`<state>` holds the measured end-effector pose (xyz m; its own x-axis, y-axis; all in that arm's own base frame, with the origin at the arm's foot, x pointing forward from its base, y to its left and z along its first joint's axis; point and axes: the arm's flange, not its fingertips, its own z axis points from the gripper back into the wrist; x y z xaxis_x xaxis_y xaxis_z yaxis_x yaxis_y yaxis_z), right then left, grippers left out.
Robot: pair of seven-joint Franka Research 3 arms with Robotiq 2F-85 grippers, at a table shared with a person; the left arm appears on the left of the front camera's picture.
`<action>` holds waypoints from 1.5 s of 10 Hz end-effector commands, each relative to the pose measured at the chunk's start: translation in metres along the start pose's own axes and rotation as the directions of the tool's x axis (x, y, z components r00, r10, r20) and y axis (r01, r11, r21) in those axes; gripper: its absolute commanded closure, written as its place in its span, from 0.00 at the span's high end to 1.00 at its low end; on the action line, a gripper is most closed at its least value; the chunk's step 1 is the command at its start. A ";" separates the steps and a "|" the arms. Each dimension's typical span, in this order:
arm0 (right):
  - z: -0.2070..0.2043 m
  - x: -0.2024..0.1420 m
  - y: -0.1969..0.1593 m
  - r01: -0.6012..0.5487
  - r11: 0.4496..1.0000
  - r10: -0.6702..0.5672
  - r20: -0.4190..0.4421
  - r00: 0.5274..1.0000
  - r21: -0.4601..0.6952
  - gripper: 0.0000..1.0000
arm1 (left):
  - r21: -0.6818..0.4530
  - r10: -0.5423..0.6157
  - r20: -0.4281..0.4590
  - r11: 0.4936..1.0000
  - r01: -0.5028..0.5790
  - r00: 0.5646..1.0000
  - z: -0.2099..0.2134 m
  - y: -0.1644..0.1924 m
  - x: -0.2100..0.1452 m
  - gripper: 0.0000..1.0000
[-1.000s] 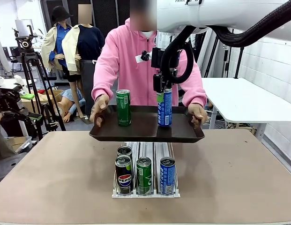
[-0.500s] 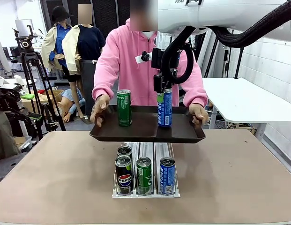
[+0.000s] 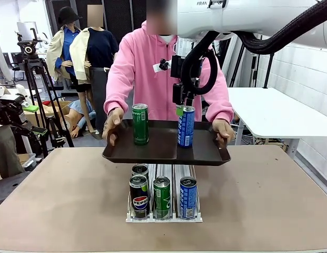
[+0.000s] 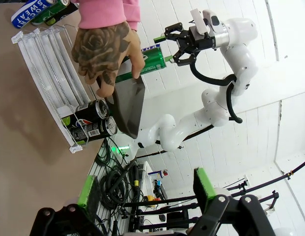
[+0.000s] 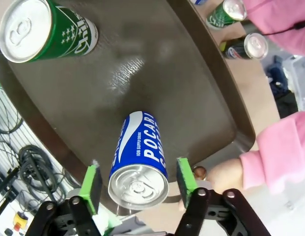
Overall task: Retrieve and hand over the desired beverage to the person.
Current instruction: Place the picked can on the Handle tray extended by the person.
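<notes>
Blue Pocari can [image 3: 185, 126] stands upright on the dark tray [image 3: 166, 153] that the person [image 3: 152, 68] holds above the table, beside a green can [image 3: 140, 124]. Right gripper [image 5: 138, 178] straddles the can top, pads just clear of it; left gripper [image 4: 145, 189] gapes wide.

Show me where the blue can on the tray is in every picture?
Front view: the blue can stands on the right half of the tray, under the right gripper.
Left wrist view: I cannot make it out on the tray.
Right wrist view: bottom middle, between the green pads.
Shared landmark: the green can on the same tray.
</notes>
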<state>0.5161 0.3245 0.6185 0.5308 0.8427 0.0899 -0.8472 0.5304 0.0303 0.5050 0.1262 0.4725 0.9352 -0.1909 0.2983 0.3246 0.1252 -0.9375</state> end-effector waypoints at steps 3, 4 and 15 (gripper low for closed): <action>0.021 -0.003 -0.002 -0.009 1.000 0.009 0.012 1.000 -0.027 1.00 | 0.007 0.002 0.007 1.000 -0.002 1.000 -0.001 -0.001 -0.001 1.00; 0.032 -0.007 0.002 -0.013 0.998 0.014 0.016 1.000 -0.056 1.00 | 0.007 0.002 0.007 1.000 -0.002 1.000 -0.001 -0.001 -0.001 1.00; 0.065 -0.027 0.016 0.006 0.997 -0.003 0.043 0.999 -0.077 1.00 | 0.007 0.002 0.007 1.000 -0.002 1.000 -0.001 -0.001 -0.001 1.00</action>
<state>0.4864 0.3037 0.6794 0.5345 0.8362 0.1228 -0.8393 0.5423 -0.0396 0.5050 0.1264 0.4725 0.9353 -0.1906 0.2983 0.3246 0.1253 -0.9375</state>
